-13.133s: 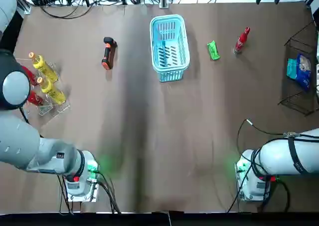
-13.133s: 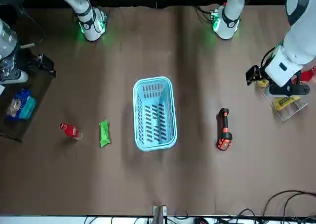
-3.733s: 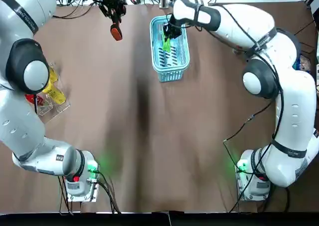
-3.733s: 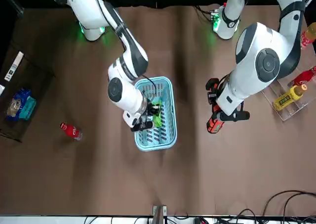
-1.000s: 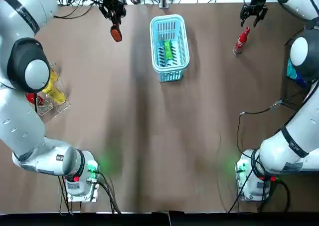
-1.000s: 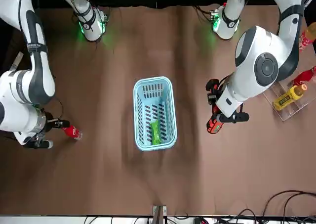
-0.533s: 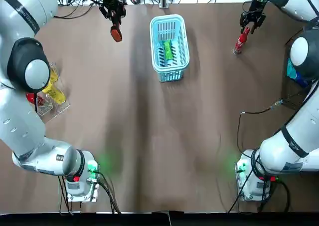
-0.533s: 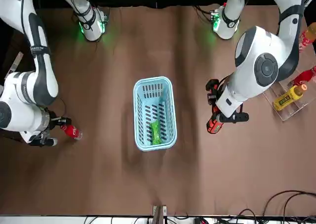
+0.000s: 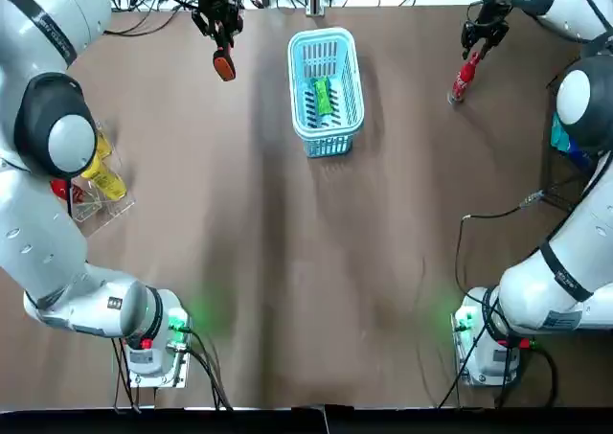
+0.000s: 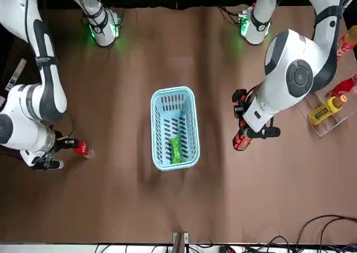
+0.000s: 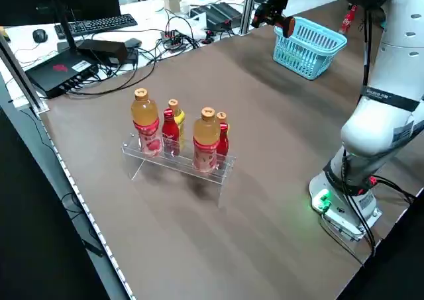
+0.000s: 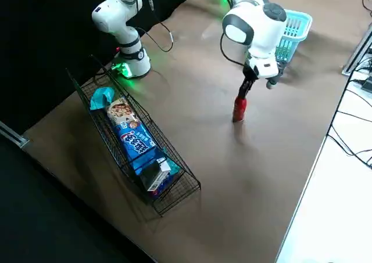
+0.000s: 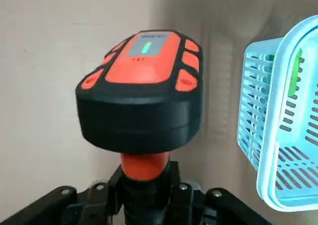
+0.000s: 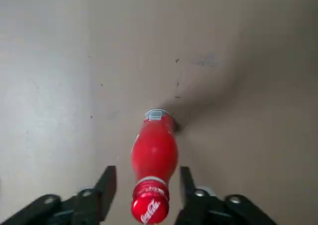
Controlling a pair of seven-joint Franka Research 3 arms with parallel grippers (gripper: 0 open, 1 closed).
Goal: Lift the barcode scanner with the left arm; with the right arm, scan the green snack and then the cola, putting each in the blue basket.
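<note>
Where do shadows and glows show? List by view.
Right wrist view: red plastic cola bottle, inside the open right gripper, shadows the brown table. Top view: green glow beside both arm bases. Left wrist view: green indicator lit on the left gripper's orange-and-black barcode scanner.

L fingers [image 13: 110, 192] clamped, R fingers [image 14: 106, 183] apart

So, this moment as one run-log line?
left gripper shut on scanner, raised | right gripper open around cola | green snack in blue basket
</note>
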